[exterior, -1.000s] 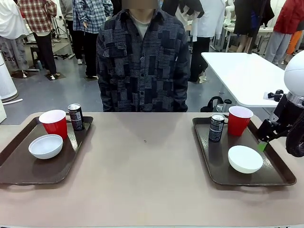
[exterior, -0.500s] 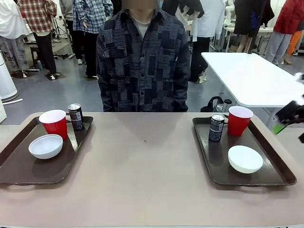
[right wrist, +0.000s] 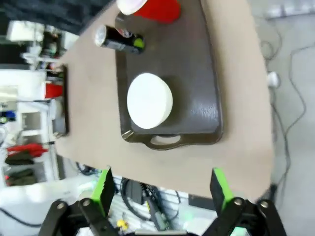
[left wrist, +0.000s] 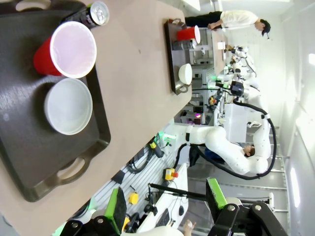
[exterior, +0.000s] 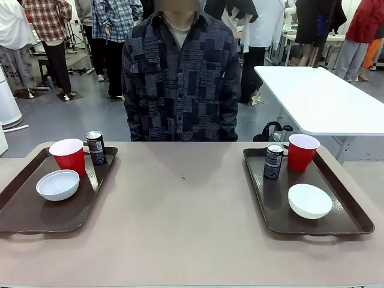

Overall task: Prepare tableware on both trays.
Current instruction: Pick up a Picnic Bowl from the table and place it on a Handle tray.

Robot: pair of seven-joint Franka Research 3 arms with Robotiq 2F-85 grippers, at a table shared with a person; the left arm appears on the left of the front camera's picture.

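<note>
Left end effector: gaped wide, held nothing.
Right end effector: gaped wide, held nothing.
Red cups: looked light, crushable; best gripped mid-wall.
Bowls: looked stiff, slippery; best pinched at rim.
Trays: fully set, left and right.

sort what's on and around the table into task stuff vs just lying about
Task things:
left tray, red cup, can, bowl
right tray, red cup, can, bowl

Just lying about:
white table behind
</note>
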